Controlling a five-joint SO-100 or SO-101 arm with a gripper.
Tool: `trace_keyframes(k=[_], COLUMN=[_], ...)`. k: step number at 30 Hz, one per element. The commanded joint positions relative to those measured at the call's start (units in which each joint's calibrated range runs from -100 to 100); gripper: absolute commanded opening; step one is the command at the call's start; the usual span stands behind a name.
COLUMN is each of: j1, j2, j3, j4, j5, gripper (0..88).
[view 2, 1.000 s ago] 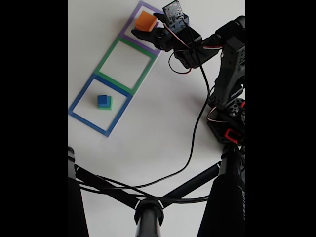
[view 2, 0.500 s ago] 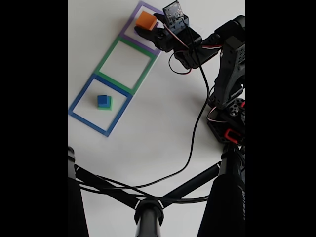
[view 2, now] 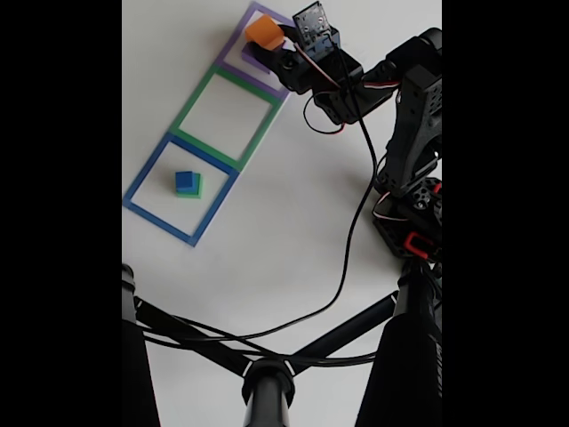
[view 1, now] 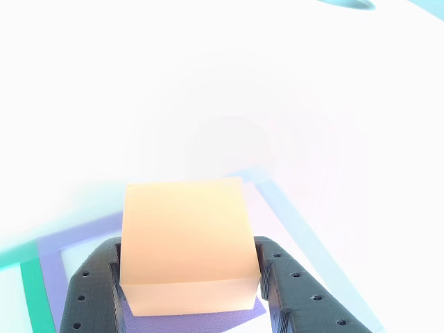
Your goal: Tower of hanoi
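Here the claw [view 2: 264, 49] is closed on the orange cube [view 2: 264, 33], one finger [view 1: 94, 288] on each side, above the purple slab [view 1: 208, 320] in the purple outline [view 2: 233, 40]. The blue cube [view 2: 184, 181] sits on the green cube [view 2: 195, 189] inside the blue outline [view 2: 142, 174].

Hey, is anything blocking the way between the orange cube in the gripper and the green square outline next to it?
Nothing visible does. The orange cube sits between the gripper fingers over the purple outline, and the green outline beside it holds nothing. The blue cube sits farther off.
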Motion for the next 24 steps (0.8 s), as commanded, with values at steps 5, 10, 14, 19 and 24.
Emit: trace_keyframes(k=[5,10,14,19,24], j1=[-2.0,-2.8,-3.0,-3.9,-6.2], j2=[-12.3,-27.3,-41.7,-52.3,-53.0], j3=[1.5,1.4,-5.1,-23.6,-48.8], j4=[6.7,23.9,49.0,85.0,114.5], j5=[0.2,0.2,0.2,0.2,0.2], gripper=[12.9,12.1,12.0,12.1,12.2])
